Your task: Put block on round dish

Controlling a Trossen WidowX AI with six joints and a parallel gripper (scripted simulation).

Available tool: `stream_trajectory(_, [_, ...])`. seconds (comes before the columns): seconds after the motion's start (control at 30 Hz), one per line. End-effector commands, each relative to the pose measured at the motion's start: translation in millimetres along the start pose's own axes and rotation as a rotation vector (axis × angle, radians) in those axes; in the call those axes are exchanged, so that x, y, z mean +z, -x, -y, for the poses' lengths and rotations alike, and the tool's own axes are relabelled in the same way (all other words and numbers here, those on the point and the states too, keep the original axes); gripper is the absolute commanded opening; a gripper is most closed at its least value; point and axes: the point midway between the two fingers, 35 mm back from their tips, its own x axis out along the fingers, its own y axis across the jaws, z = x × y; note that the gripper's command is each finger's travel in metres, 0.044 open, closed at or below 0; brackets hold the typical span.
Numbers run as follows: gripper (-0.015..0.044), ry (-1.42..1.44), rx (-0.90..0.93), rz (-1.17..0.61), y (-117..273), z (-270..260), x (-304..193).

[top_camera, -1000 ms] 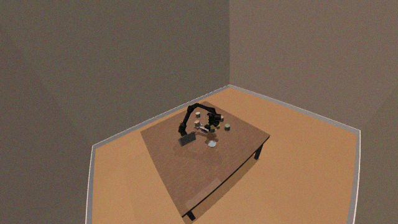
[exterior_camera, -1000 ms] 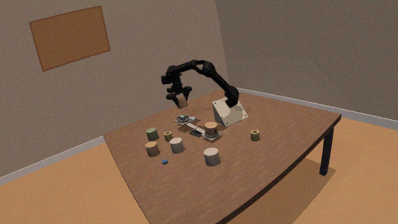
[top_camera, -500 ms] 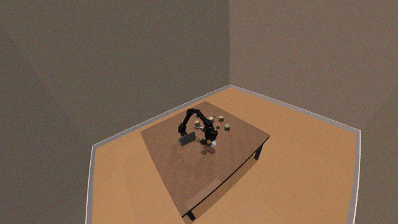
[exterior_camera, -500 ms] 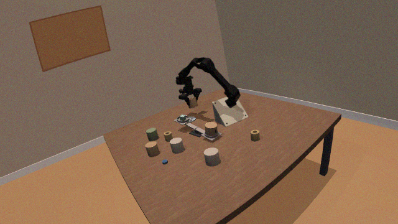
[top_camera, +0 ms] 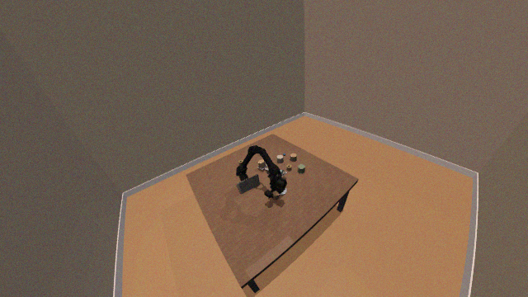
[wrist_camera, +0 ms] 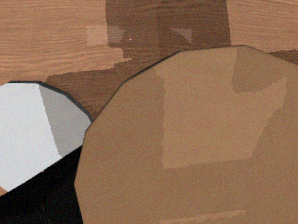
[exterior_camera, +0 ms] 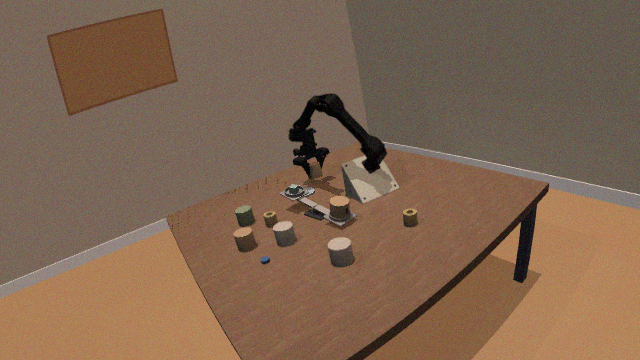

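My gripper [exterior_camera: 311, 161] is shut on a tan cup [exterior_camera: 315, 170] and holds it low over the table, behind the balance. In the wrist view this cup [wrist_camera: 193, 163] fills most of the frame. The round grey-white dish [wrist_camera: 36, 132] shows just left of it, close to the cup's edge. The balance [exterior_camera: 317, 204] lies on the table. The other tan cup [exterior_camera: 339, 207] stands on its near end. A small green block [exterior_camera: 294, 189] sits uncovered on its far end pad. In the top view the gripper [top_camera: 280, 189] hides most of the dish.
The arm's wedge base [exterior_camera: 368, 182] stands right of the balance. Loose pieces stand around: a green cylinder [exterior_camera: 244, 215], tan [exterior_camera: 245, 239] and beige cylinders [exterior_camera: 284, 233] [exterior_camera: 341, 251], two yellow rings [exterior_camera: 270, 218] [exterior_camera: 410, 217], a blue disc [exterior_camera: 264, 259].
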Motion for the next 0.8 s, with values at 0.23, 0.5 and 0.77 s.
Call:
stream_trajectory(0.23, [0.0000, -0.006, 0.003, -0.011, -21.1, 0.8, -2.0])
stream_trajectory(0.5, [0.0000, -0.005, 0.003, -0.011, -34.3, 0.6, -2.2])
stream_trajectory(0.77, [0.0158, -0.004, -0.002, -0.013, -31.9, 1.2, -3.0])
